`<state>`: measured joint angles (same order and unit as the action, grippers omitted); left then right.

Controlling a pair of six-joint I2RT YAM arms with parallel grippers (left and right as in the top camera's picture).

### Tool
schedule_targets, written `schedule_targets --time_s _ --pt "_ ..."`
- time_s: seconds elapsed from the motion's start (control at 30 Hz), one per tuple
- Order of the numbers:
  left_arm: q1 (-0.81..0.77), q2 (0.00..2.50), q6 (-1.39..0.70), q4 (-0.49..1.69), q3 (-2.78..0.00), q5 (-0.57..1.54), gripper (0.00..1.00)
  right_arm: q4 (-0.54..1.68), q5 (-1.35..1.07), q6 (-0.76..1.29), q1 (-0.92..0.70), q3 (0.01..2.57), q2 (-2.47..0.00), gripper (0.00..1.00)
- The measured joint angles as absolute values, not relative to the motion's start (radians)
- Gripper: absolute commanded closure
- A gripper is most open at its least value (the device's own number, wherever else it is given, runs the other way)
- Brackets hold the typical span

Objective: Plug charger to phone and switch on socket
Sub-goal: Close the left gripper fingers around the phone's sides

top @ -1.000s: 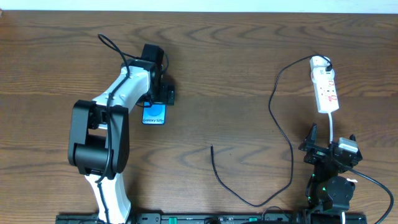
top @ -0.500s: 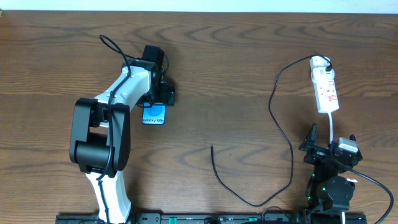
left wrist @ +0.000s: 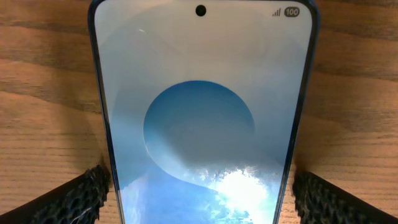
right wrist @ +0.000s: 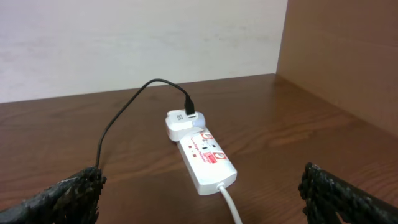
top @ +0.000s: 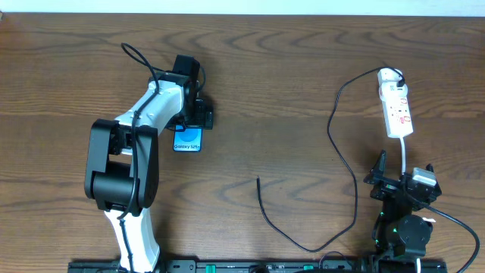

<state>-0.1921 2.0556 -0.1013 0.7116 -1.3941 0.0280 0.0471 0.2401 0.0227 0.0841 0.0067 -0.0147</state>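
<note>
Left wrist view, phone [left wrist: 202, 124] lying inside spread left gripper [left wrist: 202, 193], apparently untouched, right gripper [right wrist: 200, 191] spread facing socket [right wrist: 202, 155]

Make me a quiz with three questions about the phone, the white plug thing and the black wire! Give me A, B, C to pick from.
1. Where is the phone?
A. between the left gripper's open fingers
B. on top of a book
C. inside a box

2. What colour is the socket?
A. green
B. white
C. yellow

3. What is the charger's free tip doing?
A. sitting plugged into the phone
B. hanging off an edge
C. lying loose on the table

Answers:
1 A: the left wrist view shows a finger on each side of it.
2 B: its body is white with small red marks.
3 C: the tip lies on bare wood, apart from the phone.
</note>
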Motion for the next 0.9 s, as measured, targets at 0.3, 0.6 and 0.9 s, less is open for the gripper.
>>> schedule_targets --time_s 0.3,0.6,0.9 --pt "-0.192 2.056 -0.101 0.712 -1.394 0.028 0.02 0.047 0.24 0.023 0.084 0.007 -0.015 0.01" --pt "-0.192 2.057 -0.101 0.699 -1.394 0.036 0.02 0.047 0.24 0.023 0.084 0.007 -0.015 0.01" --pt "-0.192 2.057 -0.101 0.699 -1.394 0.039 0.02 0.047 0.24 0.023 0.084 0.007 -0.015 0.01"
